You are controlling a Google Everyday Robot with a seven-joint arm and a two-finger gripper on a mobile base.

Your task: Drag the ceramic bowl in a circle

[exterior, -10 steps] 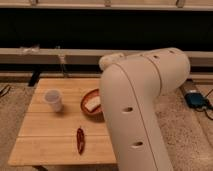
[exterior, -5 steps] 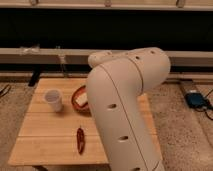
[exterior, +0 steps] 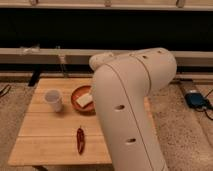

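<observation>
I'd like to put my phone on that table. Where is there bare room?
Bare wood lies along the table's front left, beside the chili, and behind the cup. Cup and bowl crowd the middle. The arm hides the right side and the gripper.

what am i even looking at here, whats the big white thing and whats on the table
The big white shape is a robot arm, seen from close behind, so it fills the middle of this single camera view. Its gripper, the two-finger hand at the end, is not in view; the arm's own bulk hides it, so nothing can be said about what it holds.

Beyond it stands a small wooden table. On it are an orange-brown ceramic bowl with a pale object inside it, partly covered by the arm, a whitish plastic cup to the bowl's left, and a red chili pepper nearer the front edge. A blue device lies on the floor at right.
</observation>
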